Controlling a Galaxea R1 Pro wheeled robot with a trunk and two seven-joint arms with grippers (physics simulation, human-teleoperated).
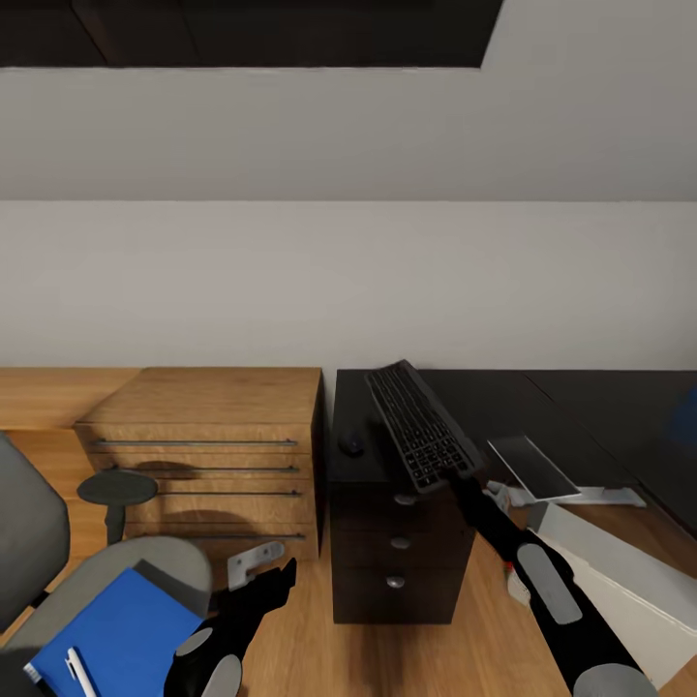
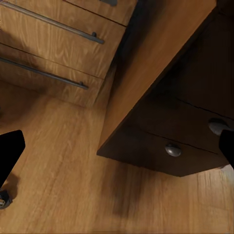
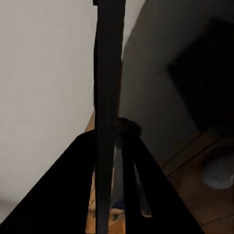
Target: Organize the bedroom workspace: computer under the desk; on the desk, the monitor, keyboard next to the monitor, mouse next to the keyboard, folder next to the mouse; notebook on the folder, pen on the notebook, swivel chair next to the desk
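Note:
My right gripper (image 1: 453, 476) is shut on the near end of the keyboard (image 1: 418, 424) and holds it tilted above the black drawer unit (image 1: 397, 552). The right wrist view has the keyboard (image 3: 107, 87) edge-on between the fingers (image 3: 78, 165). The small dark mouse (image 1: 350, 445) lies on the unit's top, left of the keyboard. The desk's glossy black top (image 1: 590, 407) stretches to the right. At lower left the blue folder (image 1: 121, 629) lies on the swivel chair's grey seat (image 1: 169, 561), with the white pen (image 1: 77, 673) on it. My left gripper (image 1: 263, 573) hangs open over the floor (image 2: 63, 185).
A light wooden drawer unit (image 1: 208, 445) stands against the wall, left of the black one. The chair's black armrest (image 1: 116, 489) is in front of it. A grey-white slab (image 1: 610, 571) and a small grey plate on a white foot (image 1: 532, 467) sit low beside my right arm.

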